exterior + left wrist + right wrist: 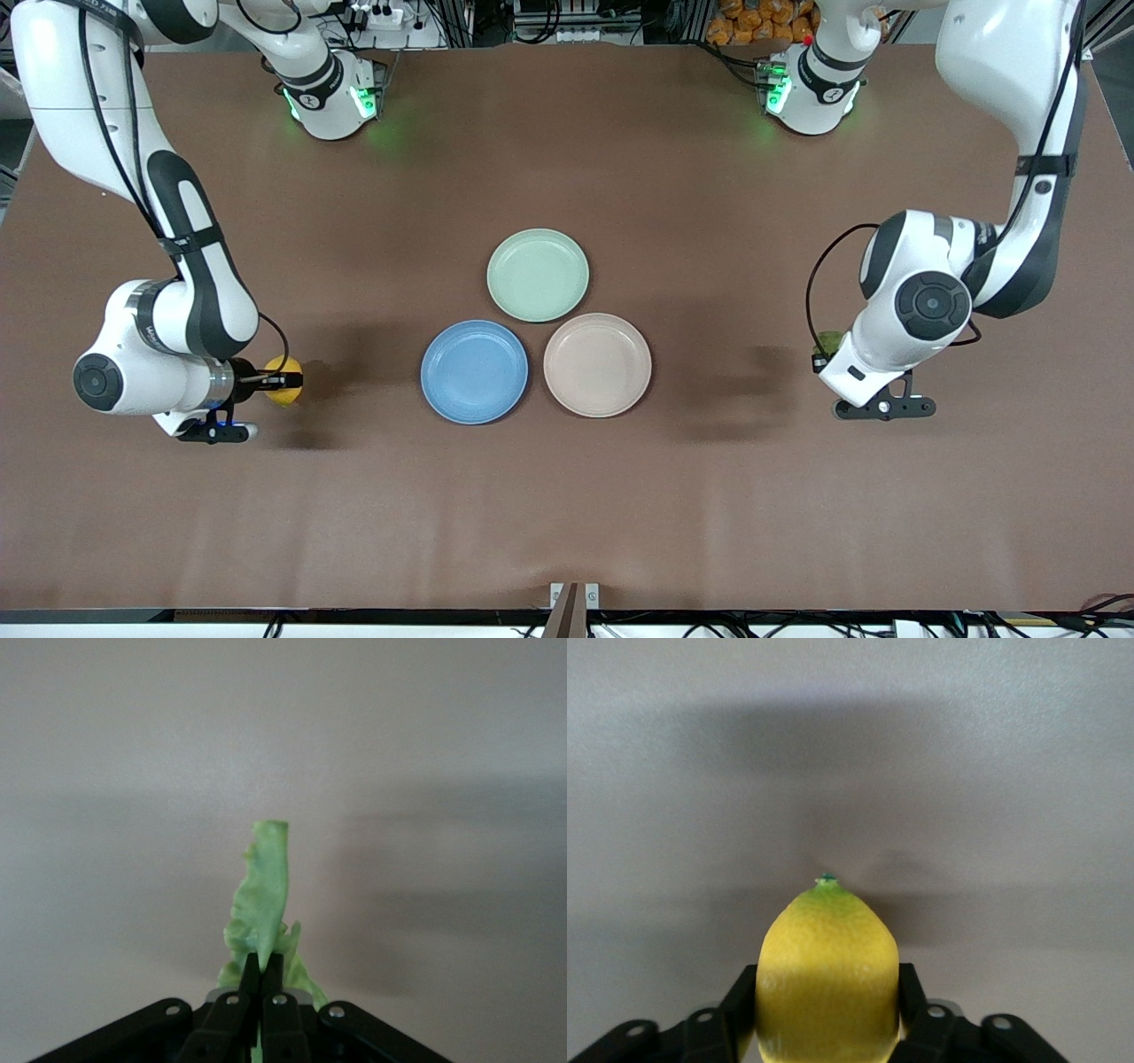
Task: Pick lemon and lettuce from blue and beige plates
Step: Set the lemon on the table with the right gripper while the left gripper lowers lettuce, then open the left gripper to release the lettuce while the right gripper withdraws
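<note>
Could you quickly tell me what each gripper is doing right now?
Left gripper: shut on the lettuce.
Right gripper: around the lemon.

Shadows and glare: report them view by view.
Front view: soft shadows on the table beside both arms, green glow at the bases. Left wrist view: blurred shadow bands past the lettuce. Right wrist view: broad shadow above the lemon, its lower part shaded.
</note>
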Robot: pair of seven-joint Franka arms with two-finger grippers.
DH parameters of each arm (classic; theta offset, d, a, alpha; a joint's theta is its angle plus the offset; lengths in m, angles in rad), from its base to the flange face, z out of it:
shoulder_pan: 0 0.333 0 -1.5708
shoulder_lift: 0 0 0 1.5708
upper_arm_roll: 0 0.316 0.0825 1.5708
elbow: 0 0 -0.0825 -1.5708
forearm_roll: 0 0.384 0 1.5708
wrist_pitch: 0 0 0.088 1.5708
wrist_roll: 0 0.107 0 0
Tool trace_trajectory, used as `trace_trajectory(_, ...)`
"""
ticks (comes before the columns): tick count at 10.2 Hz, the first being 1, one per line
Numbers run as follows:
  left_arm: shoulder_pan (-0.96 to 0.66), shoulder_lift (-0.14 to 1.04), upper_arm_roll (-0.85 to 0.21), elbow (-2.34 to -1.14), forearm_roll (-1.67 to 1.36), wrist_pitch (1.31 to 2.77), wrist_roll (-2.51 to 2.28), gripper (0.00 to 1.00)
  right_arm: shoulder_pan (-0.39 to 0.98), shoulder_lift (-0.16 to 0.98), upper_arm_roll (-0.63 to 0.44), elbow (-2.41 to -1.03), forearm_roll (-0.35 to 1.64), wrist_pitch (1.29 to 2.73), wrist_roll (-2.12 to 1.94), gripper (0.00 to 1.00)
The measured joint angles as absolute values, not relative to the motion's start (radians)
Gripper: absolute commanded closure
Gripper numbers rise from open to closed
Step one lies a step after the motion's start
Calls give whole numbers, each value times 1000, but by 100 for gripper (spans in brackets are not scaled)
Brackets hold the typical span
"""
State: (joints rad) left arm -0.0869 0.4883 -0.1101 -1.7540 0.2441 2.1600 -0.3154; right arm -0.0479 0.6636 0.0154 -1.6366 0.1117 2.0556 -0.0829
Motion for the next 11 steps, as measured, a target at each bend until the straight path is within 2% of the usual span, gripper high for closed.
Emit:
trace_trajectory(2, -69, 552, -111, -1768, 244, 2225, -306, 98, -48, 661, 15, -1634, 112, 2057, -100, 0)
trace_trajectory(3, -70, 578, -113, -1768, 244, 2243, -306, 60, -48, 654, 15, -1619, 112, 2042, -110, 0)
trace_trajectory(4, -70, 597, -115, -1767, 244, 2254, -306, 3, -47, 641, 13, -1584, 111, 1990, -114, 0)
trace_trajectory(5, -70, 605, -116, -1766, 244, 2258, -306, 0, -47, 616, 5, -1546, 110, 1941, -128, 0)
trace_trajectory(8, -70, 594, -118, -1741, 244, 2259, -306, 0, -52, 482, -34, -1493, 110, 1830, -248, 0)
trace_trajectory(10, -71, 535, -124, -1723, 244, 2228, -306, 0, -52, 360, -57, -1488, 110, 1703, -264, 0)
trace_trajectory(11, -71, 483, -130, -1703, 244, 2162, -306, 0, -52, 308, -60, -1489, 111, 1657, -246, 0)
